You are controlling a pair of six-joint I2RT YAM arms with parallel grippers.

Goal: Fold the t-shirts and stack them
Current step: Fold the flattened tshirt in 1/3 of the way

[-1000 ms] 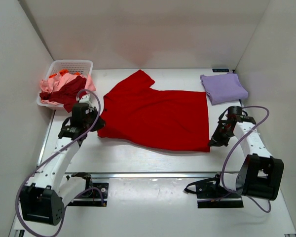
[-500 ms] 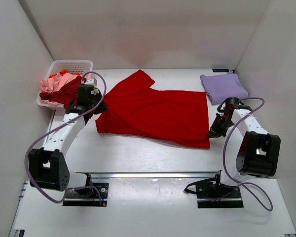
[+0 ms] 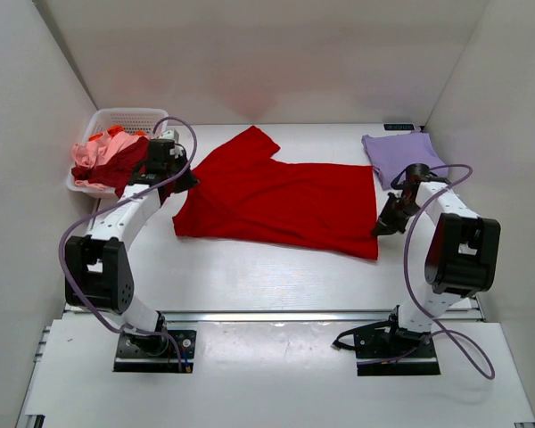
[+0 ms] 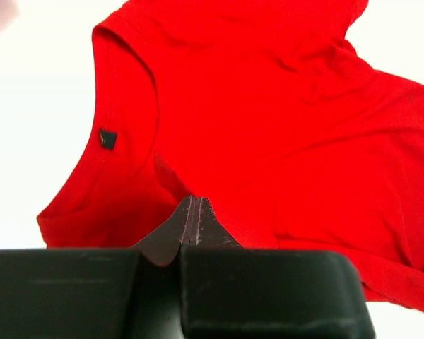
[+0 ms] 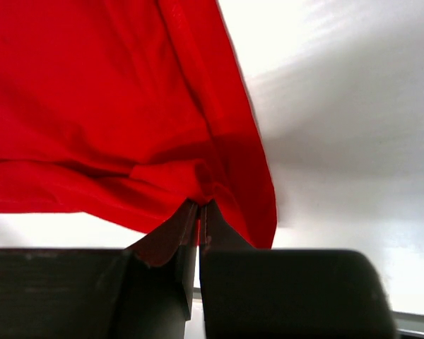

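A bright red t-shirt (image 3: 276, 203) lies spread across the middle of the table, its neck end to the left and one sleeve pointing to the back. My left gripper (image 3: 180, 181) is shut on the shirt's left shoulder edge (image 4: 191, 205), beside the collar (image 4: 120, 113). My right gripper (image 3: 381, 224) is shut on the shirt's right hem (image 5: 205, 191), and the cloth hangs from it in folds. A folded pale lavender t-shirt (image 3: 404, 158) lies at the back right. Pink, orange and dark red t-shirts (image 3: 111, 158) are heaped in a basket at the back left.
A white plastic basket (image 3: 129, 119) stands at the back left corner, close behind my left arm. White walls close in the table on the left, back and right. A metal rail (image 3: 267, 315) runs along the table's near edge.
Both grippers have moved toward the back of the table, dragging the red shirt's near edge with them. The shirt's near part now lies further from the front rail.
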